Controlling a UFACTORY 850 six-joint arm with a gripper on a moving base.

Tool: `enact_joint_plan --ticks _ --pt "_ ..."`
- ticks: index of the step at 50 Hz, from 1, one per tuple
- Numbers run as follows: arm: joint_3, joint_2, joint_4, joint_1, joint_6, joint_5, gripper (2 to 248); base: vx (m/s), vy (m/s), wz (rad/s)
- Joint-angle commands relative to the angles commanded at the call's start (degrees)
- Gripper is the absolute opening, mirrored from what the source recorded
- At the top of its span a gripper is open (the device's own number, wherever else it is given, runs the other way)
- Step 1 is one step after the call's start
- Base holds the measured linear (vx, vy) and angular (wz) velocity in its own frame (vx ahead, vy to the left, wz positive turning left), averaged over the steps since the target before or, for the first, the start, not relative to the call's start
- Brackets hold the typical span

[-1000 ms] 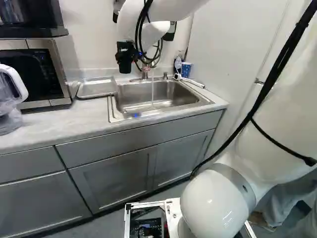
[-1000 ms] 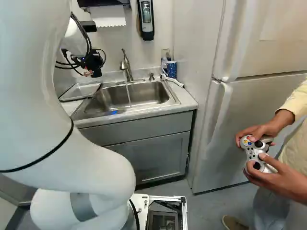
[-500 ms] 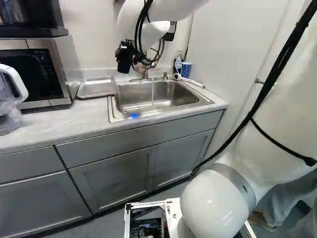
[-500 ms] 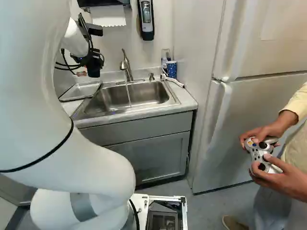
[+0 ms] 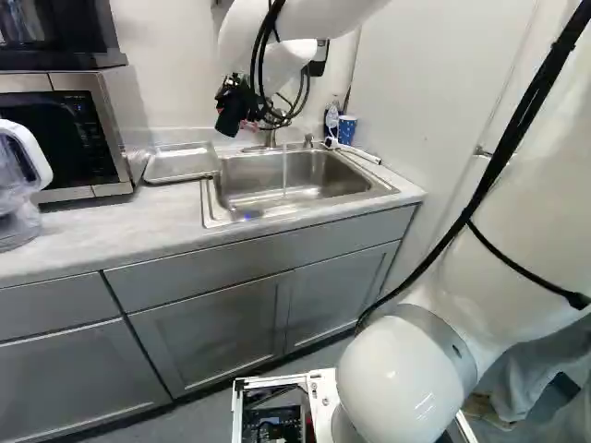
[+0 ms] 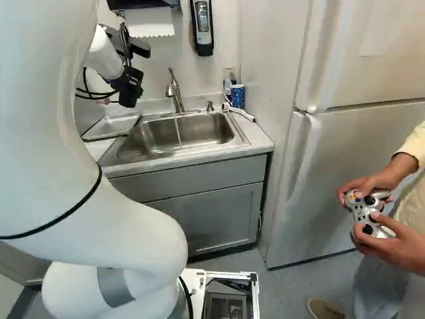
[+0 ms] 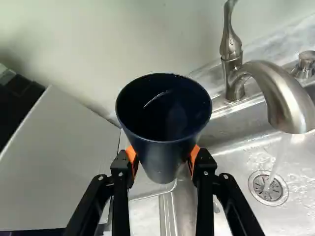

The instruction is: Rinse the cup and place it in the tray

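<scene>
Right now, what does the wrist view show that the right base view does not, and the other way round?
Only the wrist view: the inside of the dark cup, held in the gripper, and the drain.
Only the right base view: the refrigerator, the paper towel and the blue patterned cup.
Both: the faucet, its running water, the sink and the tray.

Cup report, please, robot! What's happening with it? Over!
Gripper shut on dark blue cup. Cup held up, not in tray. Faucet close beside it, water running; might get bumped on a swing that way.
</scene>
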Motion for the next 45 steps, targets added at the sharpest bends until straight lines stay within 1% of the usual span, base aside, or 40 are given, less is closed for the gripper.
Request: enact_joint_plan --ticks 45 --pt "0.0 0.0 0.0 0.0 27.1 0.0 121 0.000 0.000 0.000"
